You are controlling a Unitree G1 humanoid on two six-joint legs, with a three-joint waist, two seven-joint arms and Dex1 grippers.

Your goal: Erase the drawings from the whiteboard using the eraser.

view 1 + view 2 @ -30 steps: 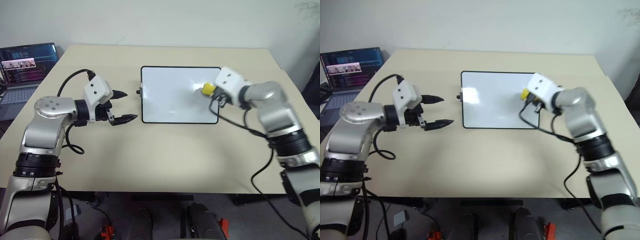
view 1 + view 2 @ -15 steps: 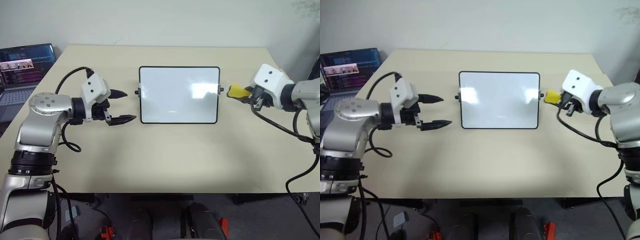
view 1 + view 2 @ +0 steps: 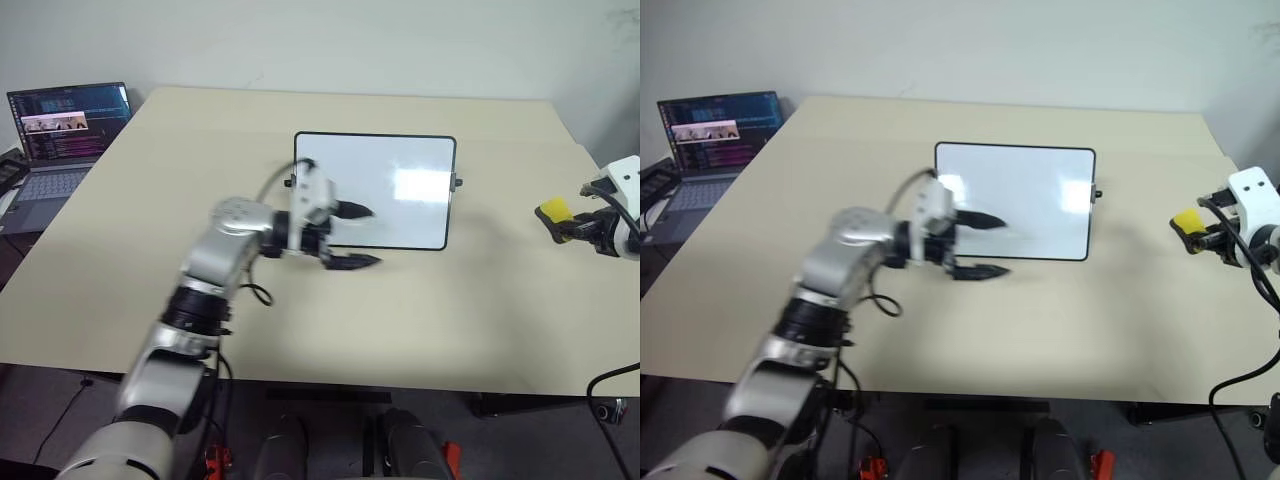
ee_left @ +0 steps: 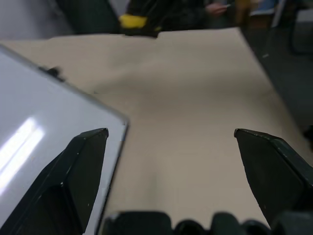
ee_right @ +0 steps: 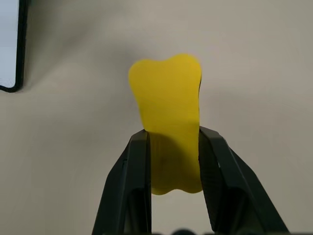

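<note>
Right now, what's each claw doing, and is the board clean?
Left gripper open, at whiteboard's near edge. Right gripper shut on yellow eraser, off to the board's right. Board shows no drawings. Nothing but the left gripper in the way.

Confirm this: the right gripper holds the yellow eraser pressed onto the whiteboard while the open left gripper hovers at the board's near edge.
Not pressed on the board. The right gripper holds the eraser over bare table, well beside the whiteboard, as the left eye view shows. The left gripper is as stated.

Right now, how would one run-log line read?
whiteboard: wiped clean | eraser: in right tool, off board | left tool: open at board's near-left corner
</note>
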